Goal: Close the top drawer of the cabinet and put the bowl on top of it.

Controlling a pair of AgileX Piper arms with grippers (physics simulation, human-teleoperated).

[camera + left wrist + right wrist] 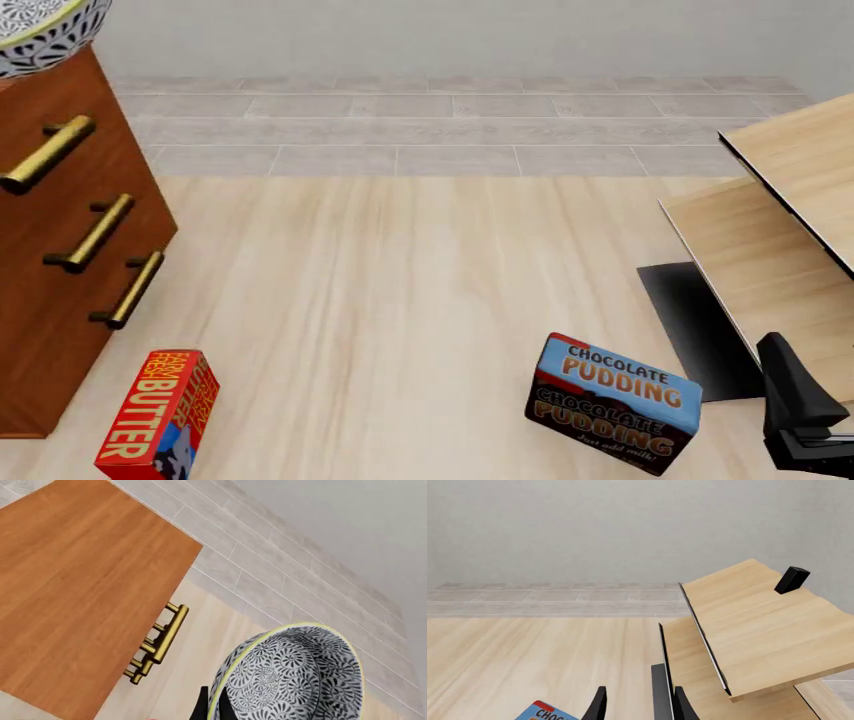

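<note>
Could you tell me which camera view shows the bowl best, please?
The left wrist view: the bowl fills its lower part, pattern and yellowish rim clear. The front view catches only an edge at the corner above the cabinet; the right wrist view shows none.

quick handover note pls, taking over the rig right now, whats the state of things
Left gripper: shut on the bowl, held up near the cabinet top.
Right gripper: open, empty, low at the table's right.
Top drawer: looks closed, flush with the other two.
Done: drawer shut, bowl lifted.
Left: set the bowl on the cabinet top, let go, pull back.
</note>
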